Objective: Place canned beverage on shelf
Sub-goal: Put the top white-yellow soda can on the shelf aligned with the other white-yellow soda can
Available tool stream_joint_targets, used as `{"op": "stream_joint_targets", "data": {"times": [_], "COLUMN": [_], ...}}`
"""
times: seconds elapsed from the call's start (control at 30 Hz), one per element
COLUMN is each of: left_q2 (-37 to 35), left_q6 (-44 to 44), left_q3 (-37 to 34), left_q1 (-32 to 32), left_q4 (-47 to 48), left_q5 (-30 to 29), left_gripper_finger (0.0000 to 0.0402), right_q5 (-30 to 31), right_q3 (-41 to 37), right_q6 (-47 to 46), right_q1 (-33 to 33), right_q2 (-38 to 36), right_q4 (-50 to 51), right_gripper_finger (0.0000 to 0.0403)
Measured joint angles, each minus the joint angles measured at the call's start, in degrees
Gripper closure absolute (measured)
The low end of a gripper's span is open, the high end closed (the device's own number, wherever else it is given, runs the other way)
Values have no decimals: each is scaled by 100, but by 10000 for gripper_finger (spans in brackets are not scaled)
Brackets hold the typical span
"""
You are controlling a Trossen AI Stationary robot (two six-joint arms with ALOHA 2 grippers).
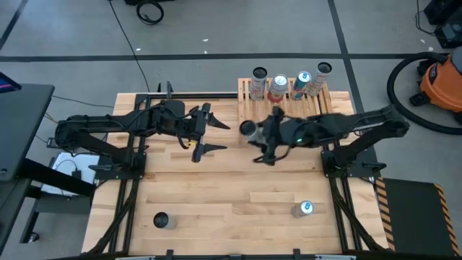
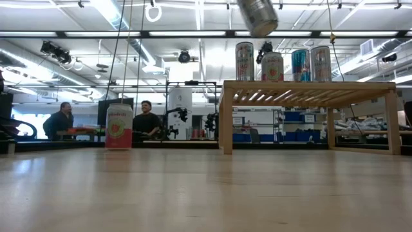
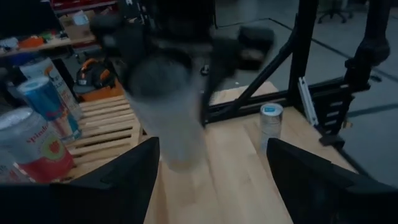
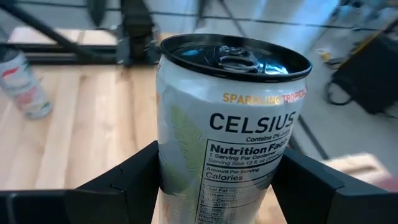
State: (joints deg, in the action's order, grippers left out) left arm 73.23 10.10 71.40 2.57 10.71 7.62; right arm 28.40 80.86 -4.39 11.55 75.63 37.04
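Note:
A silver Celsius can (image 4: 233,124) is in the air between the fingers of my right gripper (image 1: 256,136), which is shut on it, near the shelf's front left corner. In the low view the can (image 2: 257,16) hangs tilted, higher than the shelf top. The shelf (image 1: 249,92), a low light-wood slatted rack, stands at the far right with several cans upright on its slats (image 2: 309,86). My left gripper (image 1: 211,133) is open left of the held can with nothing between its fingers (image 3: 124,180). My right gripper pinches the can's side wall (image 4: 166,168) between its two fingers, one on each opposite side of the body. The fingers come from the table's right, slanting down. The can is lifted clear of table and shelf, tilted, its tab end showing to the wrist camera.
A can with a blue top (image 1: 303,209) stands near the front right, a dark-topped can (image 1: 162,220) near the front left, and a red-and-white can (image 2: 119,125) shows on the table in the low view. People sit in the room behind. An orange vacuum (image 1: 440,83) stands off the table.

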Motion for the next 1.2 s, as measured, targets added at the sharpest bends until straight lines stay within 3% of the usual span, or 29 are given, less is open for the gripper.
{"op": "stream_joint_targets", "data": {"times": [0.2,0.67,1.2], "left_q2": [0,0,0], "left_q6": [-333,-340,-340], "left_q3": [2,2,2], "left_q1": [-105,-413,-414], "left_q4": [139,384,462], "left_q5": [51,88,85], "left_gripper_finger": [102,102,102], "right_q5": [571,1011,965], "right_q3": [2,-76,-1990], "right_q6": [-187,-269,-626], "right_q1": [-7,-289,-654], "right_q2": [-736,-2096,-4210], "right_q4": [546,1212,1108], "right_gripper_finger": [137,137,137]}}
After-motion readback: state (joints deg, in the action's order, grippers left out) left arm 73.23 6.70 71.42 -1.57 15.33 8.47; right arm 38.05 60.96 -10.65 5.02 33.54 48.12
